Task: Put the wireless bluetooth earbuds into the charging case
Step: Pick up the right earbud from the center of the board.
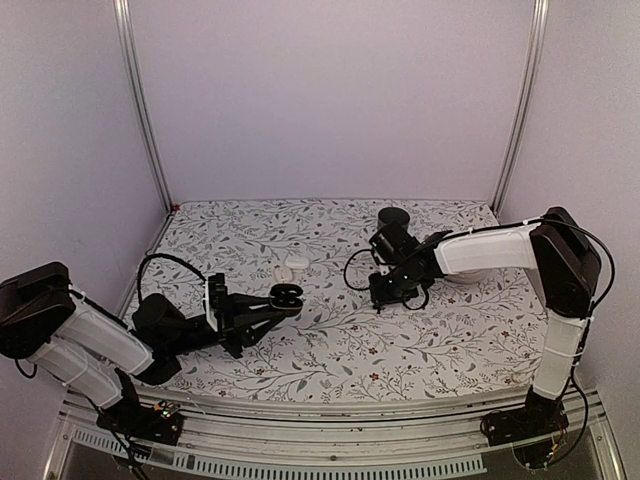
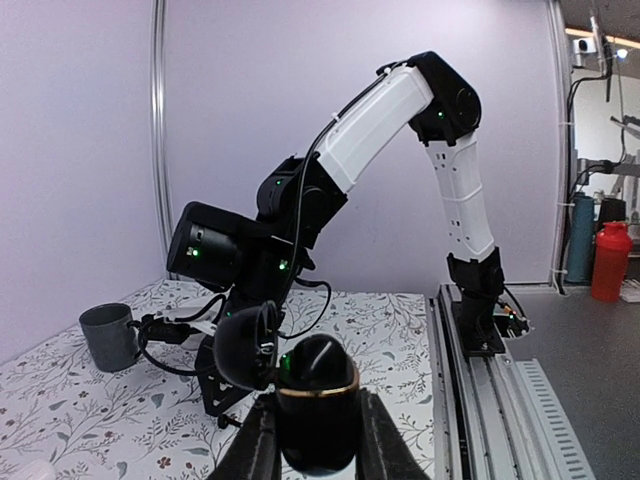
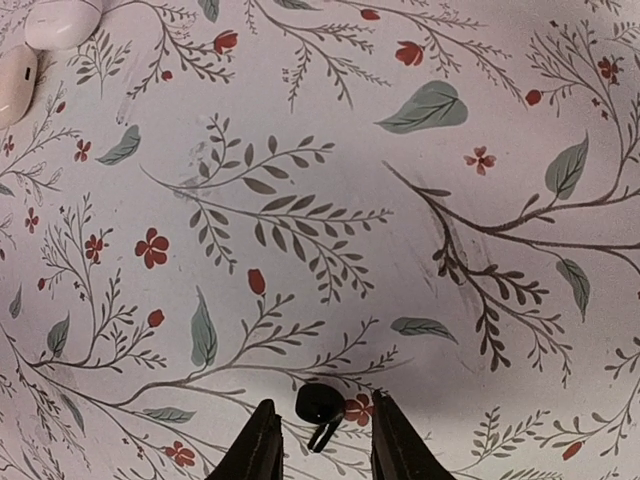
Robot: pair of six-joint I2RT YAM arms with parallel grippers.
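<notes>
**Caller:** Left gripper (image 2: pixel 318 438) is seen clamped on the round black charging case (image 2: pixel 318 400), with the lid swung open and the case held clear of the table.

**Analyst:** That arm is stretched low and forward from its base, the forearm nearly level.

**Caller:** Right gripper (image 3: pixel 323 425) is pointed mostly down with its fingers narrowly parted. A black earbud (image 3: pixel 318 402) is straddled on the floral cloth (image 3: pixel 420 250), and neither finger is seen touching it.

**Analyst:** The right arm is bent sharply at the elbow, with the wrist dropped toward mid-table. White pieces (image 1: pixel 292 268) are noted lying beyond the left gripper; whether they are a case or buds cannot be told.
</notes>
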